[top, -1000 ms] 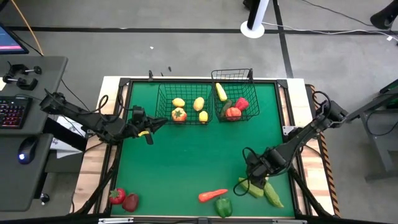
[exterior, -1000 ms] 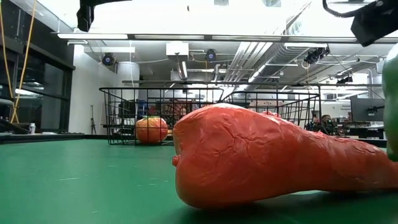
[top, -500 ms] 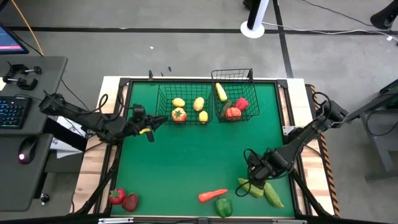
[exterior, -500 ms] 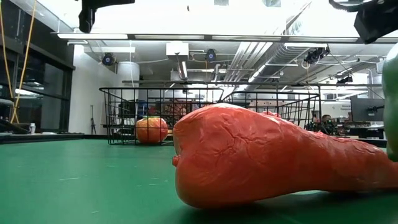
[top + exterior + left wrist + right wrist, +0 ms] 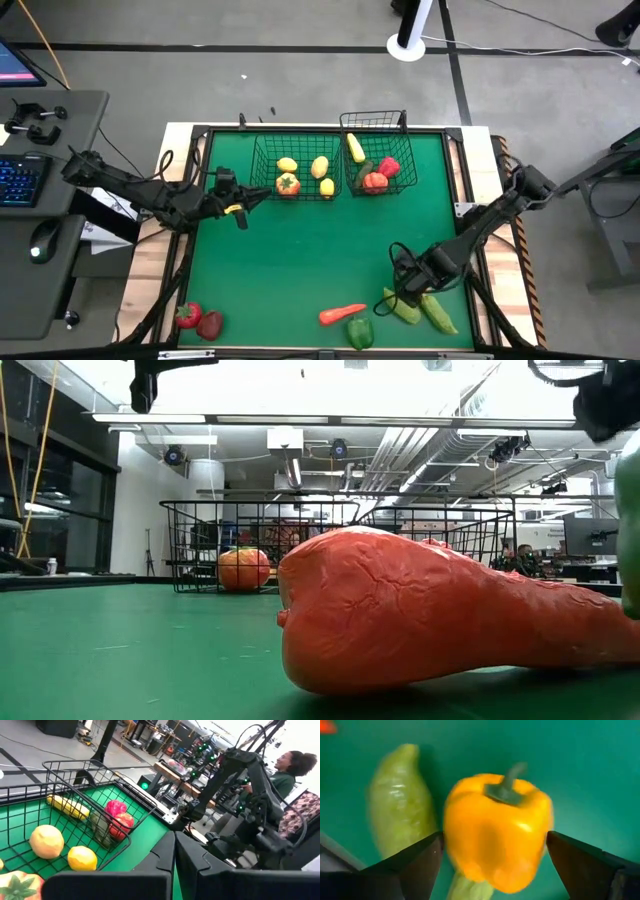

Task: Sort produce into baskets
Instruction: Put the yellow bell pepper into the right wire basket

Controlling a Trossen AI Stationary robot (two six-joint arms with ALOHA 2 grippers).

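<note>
High view: the right pincer (image 5: 408, 283) is low over the near right part of the green worktop (image 5: 300, 250), among green cucumbers (image 5: 428, 308). The left pincer (image 5: 238, 207) waits at the left edge, just in front of the left basket (image 5: 262, 172), fingers shut on nothing visible. The left basket holds lemons (image 5: 319, 167) and a tomato (image 5: 288, 184). The right basket (image 5: 350, 128) holds mixed red, yellow and green pieces. A carrot (image 5: 341, 314), a green pepper (image 5: 359, 333) and two red pieces (image 5: 198, 320) lie loose on the near side.

Low view: the carrot (image 5: 440, 625) fills the foreground. Both baskets (image 5: 260, 520) stand behind it.

Left wrist view: the left fingers (image 5: 167, 850) are pressed together. The right basket (image 5: 90, 775) lies ahead.

Right wrist view: the right fingers (image 5: 415, 862) stand wide, one on each side of a yellow pepper (image 5: 497, 830), gripping it. A cucumber (image 5: 400, 815) lies just beside the pepper, close to one finger.

Risks: on moving, that finger may catch the cucumber. The pepper's rounded, glossy sides may squeeze out of the grip. A grip off the pepper's middle may tip it during lift, so that it drops before it reaches a basket.
</note>
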